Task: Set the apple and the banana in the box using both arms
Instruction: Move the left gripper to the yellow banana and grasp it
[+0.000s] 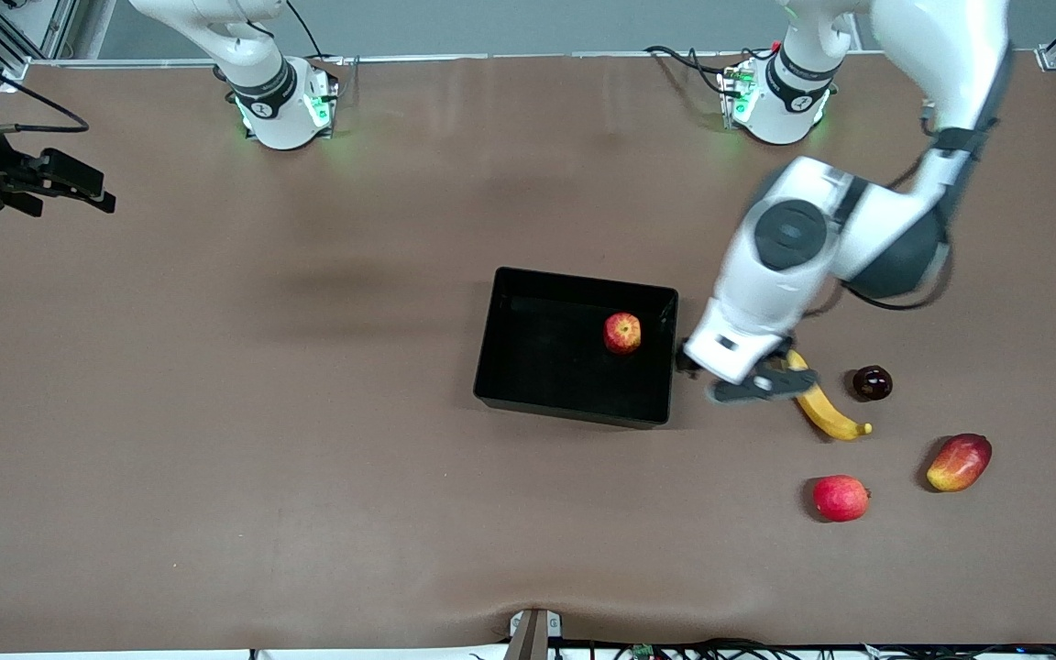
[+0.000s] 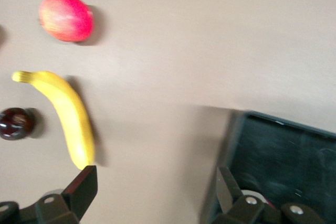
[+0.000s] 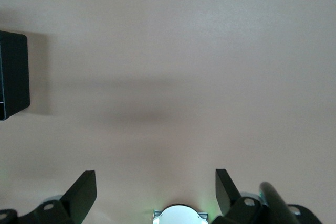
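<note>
Banana (image 1: 823,409) w/ other fruits nr left arm's end of table, still outside box (image 1: 528,397); long axis diagonal, nearer tip pointing away from box. Apple (image 1: 622,332) already inside box – half done. Left gripper (image 1: 737,378), fingers spread, empty, over gap betw. box & banana. Right gripper (image 3: 156,190) spread, empty, waits above bare table.

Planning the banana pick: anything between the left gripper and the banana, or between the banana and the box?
Nothing visible. The open left gripper hangs over the table between the box and the banana, right beside the banana. Only bare table separates banana and box. The apple already lies in the box.
</note>
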